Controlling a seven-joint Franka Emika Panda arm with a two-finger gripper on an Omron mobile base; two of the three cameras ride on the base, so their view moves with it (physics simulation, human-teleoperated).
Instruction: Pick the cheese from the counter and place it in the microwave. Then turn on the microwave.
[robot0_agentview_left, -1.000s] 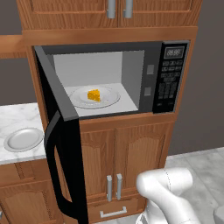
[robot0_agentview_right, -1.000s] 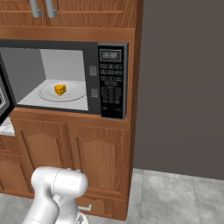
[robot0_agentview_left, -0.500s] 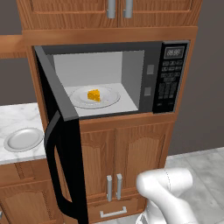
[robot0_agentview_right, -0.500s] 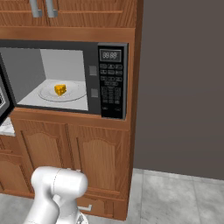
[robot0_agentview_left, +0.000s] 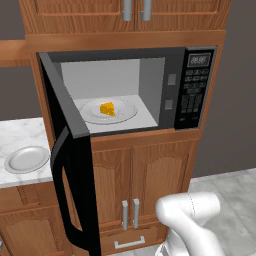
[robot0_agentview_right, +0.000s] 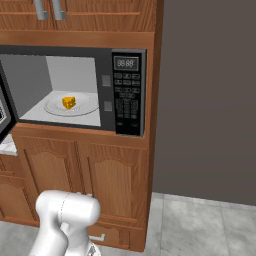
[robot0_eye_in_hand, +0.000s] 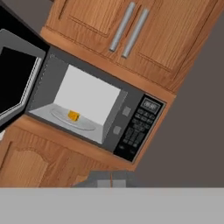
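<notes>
The cheese (robot0_agentview_left: 107, 108), a small orange wedge, lies on the round glass plate (robot0_agentview_left: 125, 114) inside the microwave (robot0_agentview_left: 172, 55). It also appears in the right base view as the cheese (robot0_agentview_right: 69, 102) and in the hand view as the cheese (robot0_eye_in_hand: 73, 116). The microwave door (robot0_agentview_left: 70, 165) hangs wide open to the left. The button panel (robot0_agentview_left: 195, 85) with its display sits on the right side of the microwave. My gripper (robot0_eye_in_hand: 111, 179) is low and back from the microwave, its tips pressed together, shut and holding nothing. The white marble counter (robot0_agentview_left: 15, 132) lies to the left.
A round grey plate (robot0_agentview_left: 27, 159) rests on the counter left of the open door. Wooden cabinets with silver handles (robot0_agentview_left: 129, 214) stand below the microwave, and more cabinets (robot0_agentview_left: 135, 10) above. A dark wall (robot0_agentview_right: 210, 100) and grey tiled floor (robot0_agentview_right: 200, 225) lie to the right.
</notes>
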